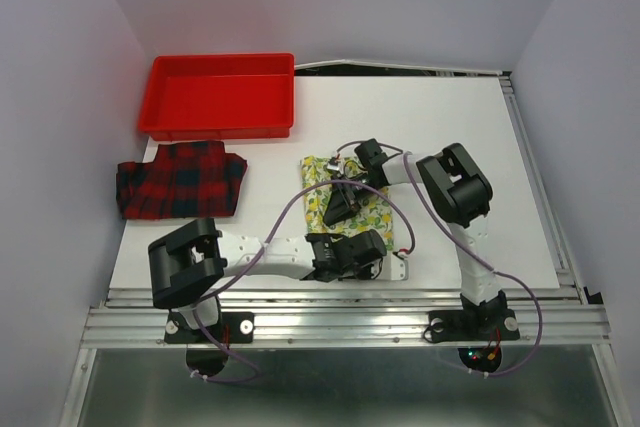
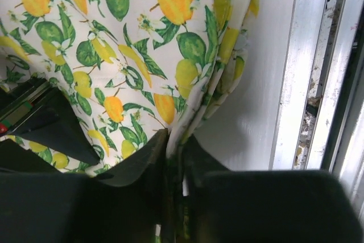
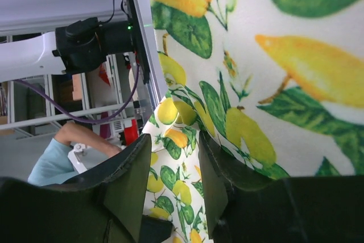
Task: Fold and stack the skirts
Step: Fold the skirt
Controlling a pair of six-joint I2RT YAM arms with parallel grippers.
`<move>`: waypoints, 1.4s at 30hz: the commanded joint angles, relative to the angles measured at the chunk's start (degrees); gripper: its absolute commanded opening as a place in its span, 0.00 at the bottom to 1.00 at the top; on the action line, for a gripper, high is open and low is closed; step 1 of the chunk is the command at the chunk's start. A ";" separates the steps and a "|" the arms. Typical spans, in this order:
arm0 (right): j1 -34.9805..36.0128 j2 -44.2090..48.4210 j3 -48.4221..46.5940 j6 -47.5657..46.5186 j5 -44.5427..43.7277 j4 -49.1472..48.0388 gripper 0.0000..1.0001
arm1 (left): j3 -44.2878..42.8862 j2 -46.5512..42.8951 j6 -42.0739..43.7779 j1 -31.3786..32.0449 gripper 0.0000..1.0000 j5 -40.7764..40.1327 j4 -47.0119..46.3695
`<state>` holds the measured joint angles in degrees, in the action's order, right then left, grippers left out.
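Note:
The lemon skirt (image 1: 318,173), white with yellow lemons and green leaves, lies on the white table near the middle front. My left gripper (image 1: 350,253) is at its near edge. In the left wrist view the gripper (image 2: 174,151) is shut on a folded edge of the lemon skirt (image 2: 131,44). My right gripper (image 1: 336,204) is low over the skirt's middle. In the right wrist view it (image 3: 173,180) is partly shut, and the lemon skirt (image 3: 284,55) laps over one finger (image 3: 219,186). The plaid skirt (image 1: 180,179) lies flat at the left, apart from both grippers.
A red plastic tray (image 1: 222,128) stands at the back left, just beyond the plaid skirt. The aluminium rail (image 2: 301,83) of the table's near edge runs close to my left gripper. The left arm (image 3: 85,44) shows beyond the right gripper's fingers.

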<state>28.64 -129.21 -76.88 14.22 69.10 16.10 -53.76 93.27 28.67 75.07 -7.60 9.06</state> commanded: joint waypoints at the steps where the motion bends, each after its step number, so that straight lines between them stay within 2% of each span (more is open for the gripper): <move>1: -0.43 -2.63 1.74 -0.51 -5.64 -4.67 0.46 | -3.19 -4.33 -1.15 -0.18 0.34 2.66 2.18; 2: -0.43 -2.54 1.39 -0.16 -5.56 -4.76 0.46 | -3.28 -4.42 -1.07 -0.27 0.42 3.11 2.45; 6: -0.43 -1.93 1.12 0.20 -5.91 -4.58 0.46 | -2.93 -3.98 -1.24 -0.27 0.53 4.52 2.81; 9: -0.43 -1.92 1.73 0.37 -5.65 -4.58 0.46 | -2.76 -2.66 -1.33 -0.27 0.54 3.73 2.63; 11: -0.43 -1.92 2.09 0.28 -5.64 -4.50 0.46 | -2.06 -1.26 -1.33 -0.27 0.50 1.98 1.67; 14: -0.43 -1.93 2.17 -0.07 -5.56 -3.97 0.46 | -1.09 -0.20 -1.07 -0.27 0.35 0.30 0.00; 15: -0.43 -1.84 2.17 -0.24 -5.56 -3.88 0.46 | -1.00 -0.02 -0.98 -0.27 0.24 0.13 -0.18; 16: -0.43 -1.92 2.26 -0.33 -5.64 -3.79 0.46 | -0.91 0.24 -0.98 -0.27 0.19 -0.14 -0.44; 21: -0.43 -2.36 2.35 -1.47 -6.87 -3.36 0.46 | -1.52 -0.63 -0.81 -0.19 0.00 1.43 1.74; 25: -0.43 -1.67 0.08 -5.68 -7.49 1.20 0.46 | -3.81 -3.96 -0.72 -0.27 0.00 5.56 5.87; 28: -0.43 2.63 -4.31 -7.62 -7.49 5.34 0.49 | -4.95 -5.90 -1.24 -0.27 0.00 7.68 8.68; 29: -0.43 4.56 -5.63 -6.49 -7.23 6.04 0.52 | -5.21 -6.26 -1.42 -0.36 0.00 9.25 9.22; 32: -0.96 6.25 -9.86 -4.30 -5.65 5.96 0.52 | -5.92 -6.70 -1.51 -0.36 0.00 10.14 10.45; 38: -0.96 3.88 -11.36 3.97 -3.63 -1.94 0.49 | -7.06 -6.26 -2.03 -0.45 0.00 11.37 10.54; 42: -0.25 1.68 -7.68 9.33 -3.18 -9.93 0.48 | -7.50 -6.26 -2.30 -0.80 0.00 11.64 10.45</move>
<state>27.73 -126.17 -86.76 18.02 65.36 15.33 -58.50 88.58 27.29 74.50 2.37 18.81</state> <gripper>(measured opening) 0.482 0.080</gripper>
